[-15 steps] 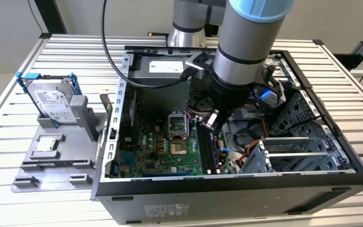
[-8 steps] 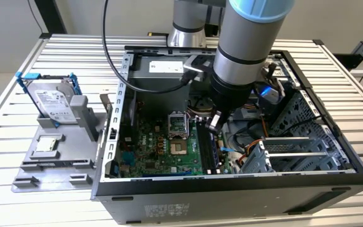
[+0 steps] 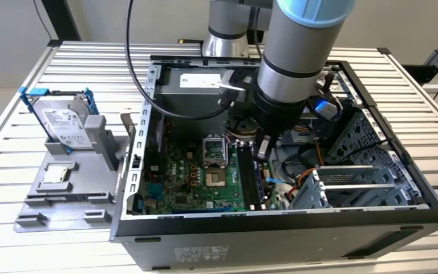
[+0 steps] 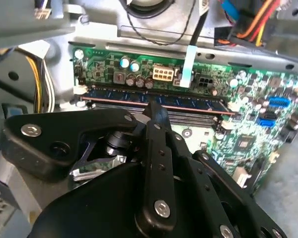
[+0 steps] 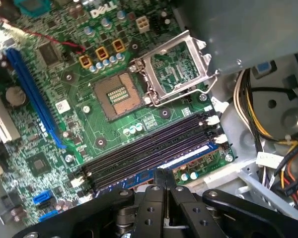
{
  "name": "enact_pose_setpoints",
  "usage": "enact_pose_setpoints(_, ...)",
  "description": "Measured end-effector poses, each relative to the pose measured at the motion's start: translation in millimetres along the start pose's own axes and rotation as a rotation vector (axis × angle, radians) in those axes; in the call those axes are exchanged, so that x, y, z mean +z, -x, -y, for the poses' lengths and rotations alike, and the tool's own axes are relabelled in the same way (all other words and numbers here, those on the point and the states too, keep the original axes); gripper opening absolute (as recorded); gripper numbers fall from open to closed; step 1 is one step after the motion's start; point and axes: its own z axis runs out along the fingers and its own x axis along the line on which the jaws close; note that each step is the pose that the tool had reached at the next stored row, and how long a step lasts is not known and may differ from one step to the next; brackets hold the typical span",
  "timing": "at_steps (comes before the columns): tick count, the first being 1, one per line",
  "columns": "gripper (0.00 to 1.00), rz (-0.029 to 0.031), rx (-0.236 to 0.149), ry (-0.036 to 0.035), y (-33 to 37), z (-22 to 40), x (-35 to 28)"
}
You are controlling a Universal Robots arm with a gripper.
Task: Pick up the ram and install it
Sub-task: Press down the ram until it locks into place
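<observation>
Pincer (image 5: 164, 181) clenched, tips pressing on the ram (image 4: 154, 99) | ram sits in its motherboard (image 5: 114, 124) slot | install looks nearly complete, seating unconfirmed

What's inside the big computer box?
Inside the computer case: a green motherboard, memory slots, the ram standing in one, and colored wires. The arm hides what's beneath it.

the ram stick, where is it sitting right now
The ram stands on edge in a memory slot on the motherboard, just beyond the gripper; in the exterior view it lies right of the open CPU socket, inside the computer case.
</observation>
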Motion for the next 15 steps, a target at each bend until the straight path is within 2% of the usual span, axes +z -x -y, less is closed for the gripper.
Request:
enact_pose_setpoints(4, 0.0, 0.0006, -0.073, 0.0011, 0.0, 0.0, 0.0)
enact_pose_setpoints(5, 0.0, 0.0009, -0.11, 0.0016, 0.0, 0.0, 0.0)
enact_pose_setpoints(15, 0.0, 0.0027, -0.292, 0.0038, 0.0, 0.0, 0.0)
